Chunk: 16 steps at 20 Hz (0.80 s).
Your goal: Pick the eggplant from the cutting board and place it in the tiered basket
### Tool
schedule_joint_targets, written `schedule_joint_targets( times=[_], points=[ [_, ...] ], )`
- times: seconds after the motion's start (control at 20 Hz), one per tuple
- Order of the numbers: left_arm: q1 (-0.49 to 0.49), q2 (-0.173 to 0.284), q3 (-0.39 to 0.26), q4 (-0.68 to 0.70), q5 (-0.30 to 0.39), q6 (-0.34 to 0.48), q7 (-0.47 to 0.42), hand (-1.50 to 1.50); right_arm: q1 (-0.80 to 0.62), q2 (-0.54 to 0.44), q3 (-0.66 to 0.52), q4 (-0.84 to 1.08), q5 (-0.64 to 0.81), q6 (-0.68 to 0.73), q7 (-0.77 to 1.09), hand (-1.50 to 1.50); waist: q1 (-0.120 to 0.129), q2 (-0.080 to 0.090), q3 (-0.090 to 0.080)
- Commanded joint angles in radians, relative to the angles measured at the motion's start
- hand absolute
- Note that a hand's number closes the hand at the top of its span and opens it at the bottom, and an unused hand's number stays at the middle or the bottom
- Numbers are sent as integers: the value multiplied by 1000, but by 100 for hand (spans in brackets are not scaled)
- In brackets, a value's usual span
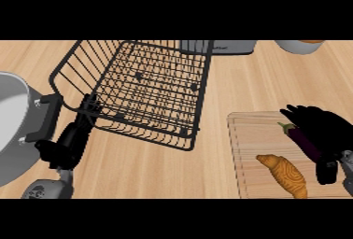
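Pale wooden worktop (228, 70) across the whole frame. Black wire tiered basket (148, 88) in the upper left and centre, tilted, its lower rim reaching toward mid-frame. Large grey metal pot (14, 126) at the left edge, with a dark handle just beside the basket's left corner. Light rectangular wooden cutting board (251, 149) in the lower right. Dark purple slender eggplant (303, 140) with a green stem end lying on the board near its right side, stem pointing up-left. Golden-brown croissant (284, 175) below and left of the eggplant, also on the board, apart from it.

Black right hand (318, 122) at the right edge of the frame, over the board, fingers curved down around the eggplant's upper and right side, thumb below near the lower right; contact looks likely along the eggplant's far side, though full closure cannot be told. Eggplant not lifted off the board.

Black left hand (66, 144) at the lower left, below the pot's handle, fingers relaxed, holding nothing, beside the basket's lower left corner.

Grey container (231, 46) and white bowl (300, 45) cut off at the top edge
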Motion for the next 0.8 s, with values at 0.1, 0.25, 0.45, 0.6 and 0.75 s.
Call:
schedule_joint_targets(
  times=[0.1, 0.25, 0.45, 0.6, 0.75],
  points=[
    [-54, -56, -61, 43, -28, -27, 33, 0, -6, 17, -24, 134, 85, -60, -99, -150, -8, 8, -5],
    [9, -78, -87, 31, -59, -19, -14, 0, 39, 34, -21, 120, 85, -49, -98, -150, -12, 6, -5],
    [-67, -73, -60, 40, -42, -38, 21, 0, -5, 80, -2, 291, 164, -136, -199, -150, -5, 10, -5],
    [-72, -61, -49, 34, -43, -47, 48, 0, -5, 66, -30, 298, 153, -104, -236, -150, -9, 8, -5],
    [-23, -71, -46, 66, -58, -60, -25, 0, -8, 100, -36, 346, 185, -132, -263, -150, -8, 8, -5]
  ],
)
